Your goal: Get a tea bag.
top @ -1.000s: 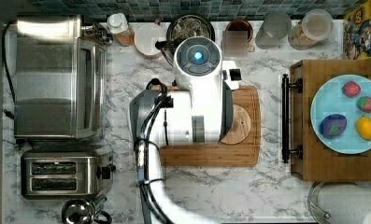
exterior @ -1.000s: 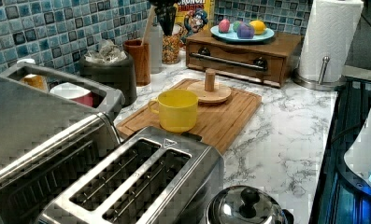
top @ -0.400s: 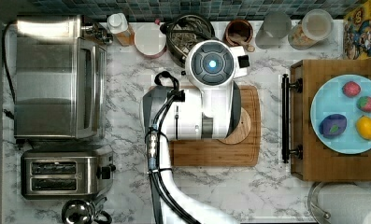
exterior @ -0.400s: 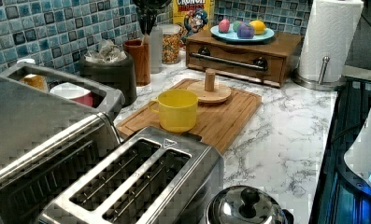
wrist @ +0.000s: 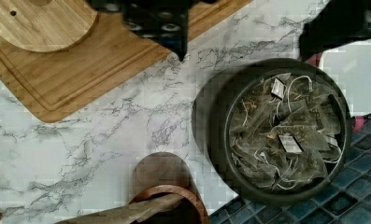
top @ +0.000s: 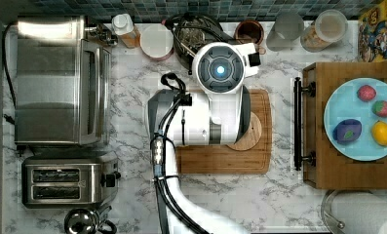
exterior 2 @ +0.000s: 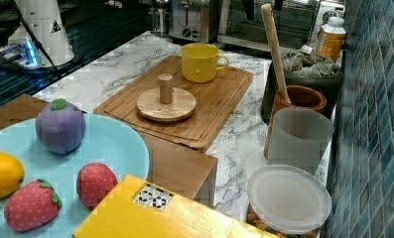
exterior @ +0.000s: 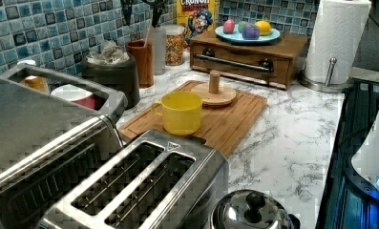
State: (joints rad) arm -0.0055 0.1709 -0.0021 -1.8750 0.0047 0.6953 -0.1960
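Note:
The tea bags (wrist: 286, 135) are a heap of pale grey sachets with strings and tags, filling a dark round bowl (wrist: 211, 130) on the marble counter. My gripper (wrist: 246, 53) hangs above the counter beside the bowl, open, with nothing between its dark fingers (wrist: 160, 23). In the top view my white hand (top: 220, 70) covers part of the bowl (top: 188, 36). The left view has the heap of tea bags (exterior: 108, 51) in the bowl (exterior: 113, 78), and the gripper's fingers (exterior: 154, 9) high above it. In the right view the tea bags (exterior 2: 303, 62) lie behind a wooden spoon.
A yellow cup (exterior: 180, 112) and a round wooden peg stand (exterior: 215, 90) sit on the cutting board (exterior: 235, 117). A brown holder (wrist: 167, 196) with a wooden spoon (exterior 2: 274, 49) stands close to the bowl. Jars line the tiled wall; a toaster (top: 67, 183) and oven (top: 59, 80) stand at the top view's left.
My hand has shifted toward the tiled wall, uncovering more of the bowl. The cup and board have not moved.

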